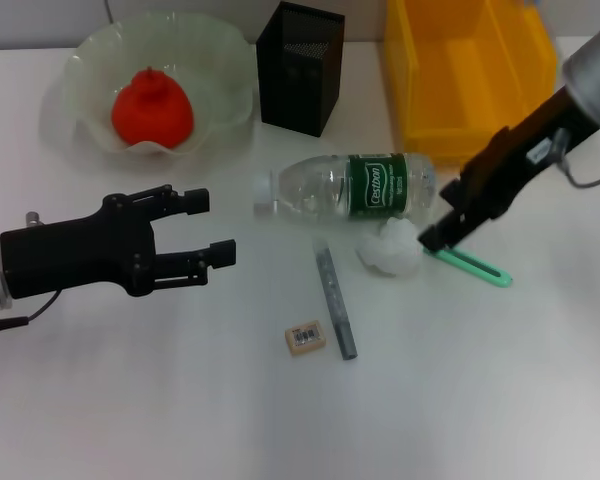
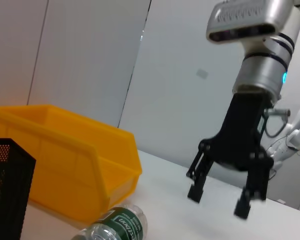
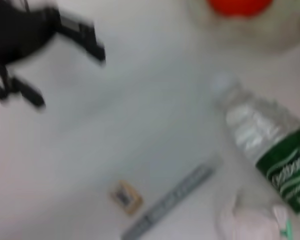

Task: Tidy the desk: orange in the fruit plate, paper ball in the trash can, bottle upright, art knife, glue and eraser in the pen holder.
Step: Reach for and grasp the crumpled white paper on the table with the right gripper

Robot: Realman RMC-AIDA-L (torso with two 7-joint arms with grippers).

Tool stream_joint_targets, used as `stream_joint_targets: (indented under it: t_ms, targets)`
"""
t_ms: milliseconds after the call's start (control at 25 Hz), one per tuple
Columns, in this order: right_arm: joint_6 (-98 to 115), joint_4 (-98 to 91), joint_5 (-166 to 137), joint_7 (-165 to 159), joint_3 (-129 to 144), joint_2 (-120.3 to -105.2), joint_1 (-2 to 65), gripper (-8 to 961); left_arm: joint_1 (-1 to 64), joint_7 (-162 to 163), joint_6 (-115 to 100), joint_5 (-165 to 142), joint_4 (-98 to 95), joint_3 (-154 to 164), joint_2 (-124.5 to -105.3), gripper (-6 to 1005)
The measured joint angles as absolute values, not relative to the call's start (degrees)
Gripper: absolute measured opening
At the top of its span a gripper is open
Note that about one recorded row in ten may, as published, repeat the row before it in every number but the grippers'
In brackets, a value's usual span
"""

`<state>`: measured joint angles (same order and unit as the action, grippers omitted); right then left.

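**K:** While the head view covers the whole desk, only the left wrist view shows the right gripper [image 2: 216,200] front-on: 2 fingers spread, nothing between them. From the head it's a dark shape with its tip [image 1: 435,237] low beside the paper ball [image 1: 391,247].

**M:** Left gripper?

**K:** Left gripper [image 1: 212,228] hovers over bare desk [image 1: 130,400], jaws apart, empty. Right wrist view also catches it [image 3: 65,65], far off.

**M:** Task items?

**K:** Orange [image 1: 152,109] sits in the fruit plate [image 1: 80,80]. Bottle [image 1: 350,187] lies on its side, cap toward the robot's left. Paper ball is just in front of it, touching or nearly. Grey art knife [image 1: 335,301] lies near the ball, eraser [image 1: 305,336] just beside the knife's near end. 1 green flat tool [image 1: 475,266] lies under the right gripper's tip.

**M:** Containers?

**K:** Black mesh pen holder [image 1: 300,65] stands between plate and yellow bin [image 1: 460,70], both behind the bottle. Left wrist view shows the bin's side wall [image 2: 75,170] and a corner of the holder [image 2: 7,195]; bottle [image 2: 115,225] cut off at the frame edge.

**M:** Anything unclear?

**K:** Right wrist view is blurred; bottle [image 3: 270,150], knife [image 3: 170,202], eraser [image 3: 125,196] readable. Can't tell if the gripper touches the green tool. Can't pick out any glue.
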<state>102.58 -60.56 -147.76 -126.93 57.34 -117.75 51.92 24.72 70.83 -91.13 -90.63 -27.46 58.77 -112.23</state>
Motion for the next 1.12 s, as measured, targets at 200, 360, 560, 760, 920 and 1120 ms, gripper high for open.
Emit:
stream_joint_targets:
  t_ms: [200,360,560,760,920,1120]
  targets:
    - [99.8,-60.9,-150.4,-127.1,66.8,-118.97,51.6,785,25.0,71.3,-91.1,-90.6,-27.5,58.8,-112.27,838]
    - [94.7,-60.6,-150.5,-127.0,71.0,-119.20,49.9,785,25.1,71.7,-91.0,-90.5,-27.6,58.8,-112.20,838]
    - [90.3,-60.3,-150.2,-125.9,74.5,-119.37,48.6,784,25.4,72.1,-90.9,-90.4,-27.6,58.0,-112.19,838]
    - [87.1,-59.7,-148.5,-125.3,77.2,-119.46,48.1,784,25.5,72.1,-90.8,-90.5,-27.6,57.5,-112.20,838]
    - [84.3,-58.7,-148.0,-125.3,80.1,-119.54,47.7,783,25.5,72.1,-90.8,-90.6,-27.5,57.5,-112.28,838]
    - [81.9,-57.2,-146.8,-125.4,83.1,-119.59,47.7,783,25.5,72.6,-90.8,-90.6,-27.5,57.5,-112.22,838]
